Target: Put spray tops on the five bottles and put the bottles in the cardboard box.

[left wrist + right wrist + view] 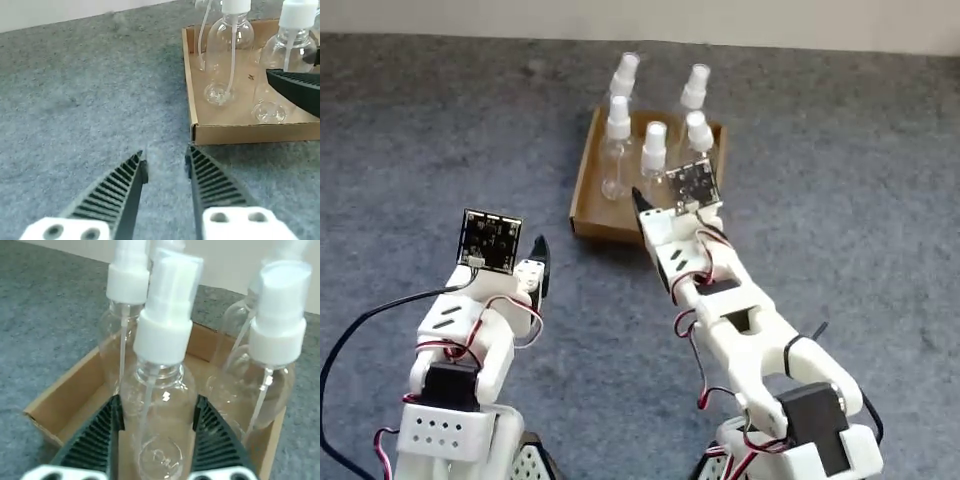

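at far centre of the grey carpet [440, 150] sits a shallow brown cardboard box [582, 190]. five clear plastic bottles with white spray tops [618, 115] stand upright in it. bases of the far two are hidden behind the others.

right gripper [157, 405] reaches over the box's near wall, jaws clamped on the sides of the near-middle bottle [160, 390], which stands on the box floor.

tight spot: a far-left neighbour bottle [129, 285] and a right neighbour bottle [277, 315] stand just beside the held one, close to the jaws but apart from them.

left gripper [166, 155] is near-left, low over the carpet, jaws apart with nothing between them, short of the box's near-left corner. the box's near wall [250, 134] and the right arm's black finger [295, 87] stand between it and the bottles.
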Action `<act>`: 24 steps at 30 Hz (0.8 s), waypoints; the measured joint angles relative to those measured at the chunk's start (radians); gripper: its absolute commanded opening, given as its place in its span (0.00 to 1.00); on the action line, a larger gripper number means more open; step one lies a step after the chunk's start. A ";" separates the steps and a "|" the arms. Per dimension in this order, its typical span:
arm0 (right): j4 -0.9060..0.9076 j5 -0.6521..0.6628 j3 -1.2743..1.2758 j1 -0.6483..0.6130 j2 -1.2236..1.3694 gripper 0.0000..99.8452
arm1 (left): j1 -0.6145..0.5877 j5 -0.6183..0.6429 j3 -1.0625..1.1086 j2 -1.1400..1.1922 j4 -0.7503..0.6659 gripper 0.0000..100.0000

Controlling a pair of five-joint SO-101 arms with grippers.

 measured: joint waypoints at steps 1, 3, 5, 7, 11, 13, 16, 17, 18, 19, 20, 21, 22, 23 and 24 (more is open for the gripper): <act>-0.003 0.000 0.009 0.000 0.000 0.06 | 0.000 0.000 0.000 0.000 0.000 0.09; -0.003 0.000 0.017 0.000 -0.003 0.09 | 0.000 0.000 0.000 0.000 0.000 0.09; -0.003 0.000 0.018 -0.005 -0.003 0.11 | 0.000 0.000 0.000 0.000 0.000 0.09; -0.003 0.000 0.018 -0.008 -0.003 0.11 | 0.000 0.000 0.000 0.000 0.000 0.09; -0.003 0.000 0.020 -0.008 -0.003 0.11 | 0.000 0.000 0.000 0.000 0.000 0.09; -0.003 0.000 0.020 -0.008 -0.003 0.11 | 0.000 0.000 0.000 0.000 0.000 0.09; -0.003 0.000 0.020 -0.008 -0.003 0.11 | 0.000 0.000 0.000 0.000 0.000 0.09; -0.003 0.000 0.020 -0.008 -0.003 0.11 | 0.000 0.000 0.000 0.000 0.000 0.09; -0.003 0.000 0.020 -0.008 -0.003 0.12 | 0.000 0.000 0.000 0.000 0.000 0.09; -0.003 0.000 0.020 -0.008 -0.003 0.13 | 0.000 0.000 0.000 0.000 0.000 0.09; -0.003 0.000 0.020 -0.008 -0.003 0.15 | 0.000 0.000 0.000 0.000 0.000 0.09; -0.003 0.000 0.020 -0.008 -0.003 0.17 | 0.000 0.000 0.000 0.000 0.000 0.09; -0.003 0.000 0.020 -0.009 -0.003 0.19 | 0.000 0.000 0.000 0.000 0.000 0.09; -0.003 0.000 0.020 -0.009 -0.003 0.20 | 0.000 0.000 0.000 0.000 -0.002 0.09; -0.003 0.000 0.020 -0.009 -0.003 0.22 | 0.000 0.000 0.000 0.000 -0.003 0.09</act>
